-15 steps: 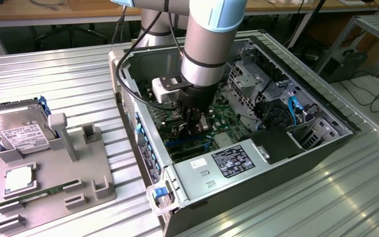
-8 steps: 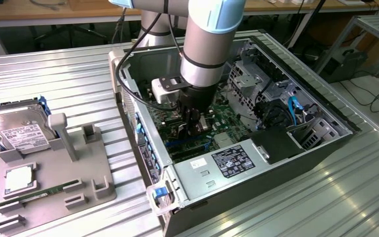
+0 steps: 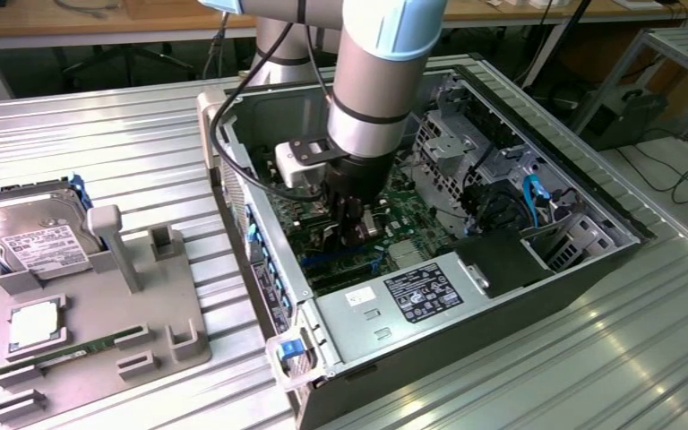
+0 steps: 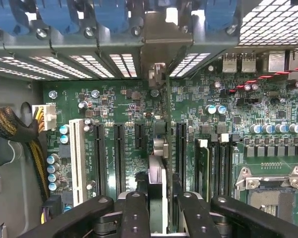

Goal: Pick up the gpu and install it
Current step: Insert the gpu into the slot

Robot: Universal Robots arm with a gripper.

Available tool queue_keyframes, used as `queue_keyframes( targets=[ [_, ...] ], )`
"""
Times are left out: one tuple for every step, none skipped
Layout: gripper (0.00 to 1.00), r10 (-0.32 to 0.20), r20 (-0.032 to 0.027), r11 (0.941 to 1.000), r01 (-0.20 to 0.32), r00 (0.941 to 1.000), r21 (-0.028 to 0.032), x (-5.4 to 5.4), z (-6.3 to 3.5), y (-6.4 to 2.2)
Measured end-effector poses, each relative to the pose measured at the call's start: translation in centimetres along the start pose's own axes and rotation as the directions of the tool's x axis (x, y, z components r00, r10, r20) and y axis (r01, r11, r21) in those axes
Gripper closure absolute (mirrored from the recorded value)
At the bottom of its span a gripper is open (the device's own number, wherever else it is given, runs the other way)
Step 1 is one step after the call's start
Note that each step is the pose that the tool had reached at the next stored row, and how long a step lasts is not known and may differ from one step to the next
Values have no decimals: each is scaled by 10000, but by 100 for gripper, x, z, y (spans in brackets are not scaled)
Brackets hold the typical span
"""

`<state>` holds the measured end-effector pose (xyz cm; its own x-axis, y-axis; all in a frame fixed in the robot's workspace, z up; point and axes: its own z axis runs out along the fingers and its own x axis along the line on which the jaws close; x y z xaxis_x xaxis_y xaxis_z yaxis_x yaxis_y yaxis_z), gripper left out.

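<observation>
exterior view, arm plunged vertically into computer case [image 3: 583, 246], claw [image 3: 356, 240] pinching gpu [image 4: 159, 163] edge-on over motherboard [image 4: 228, 129]

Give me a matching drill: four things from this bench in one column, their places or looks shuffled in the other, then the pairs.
Things:
1. gpu
2. hard drive
3. memory stick
4. power supply

Descriptions:
A. green, standing on edge in the grey holder
B. inside the computer case, label facing up
C. held edge-on between the jaws, over the motherboard
D. silver with a white label, at the grey holder's far end

Pairs: 1-C, 2-D, 3-A, 4-B
</observation>
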<state>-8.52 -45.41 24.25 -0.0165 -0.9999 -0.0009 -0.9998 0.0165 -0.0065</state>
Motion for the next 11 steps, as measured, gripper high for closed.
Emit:
queue_keyframes(
  targets=[
    [73,0,-8,10000,0,10000,4,1,-8,0],
    [73,0,-13,10000,0,10000,8,0,-13,0],
    [73,0,-18,10000,0,10000,11,0,-15,0],
    [73,0,-20,10000,0,10000,13,0,-15,0],
    [73,0,-22,10000,0,10000,13,0,-16,0],
    [73,0,-24,10000,0,10000,13,0,-17,1],
    [73,0,-24,10000,0,10000,13,-1,-17,1],
    [73,1,-26,10000,-1,10000,12,-5,-17,1],
    [73,2,-26,10000,-2,10000,12,-14,-18,2],
    [73,0,-24,10000,0,10000,13,-22,-17,1],
    [73,-1,-25,10000,1,10000,14,-25,-17,1]
  ],
)
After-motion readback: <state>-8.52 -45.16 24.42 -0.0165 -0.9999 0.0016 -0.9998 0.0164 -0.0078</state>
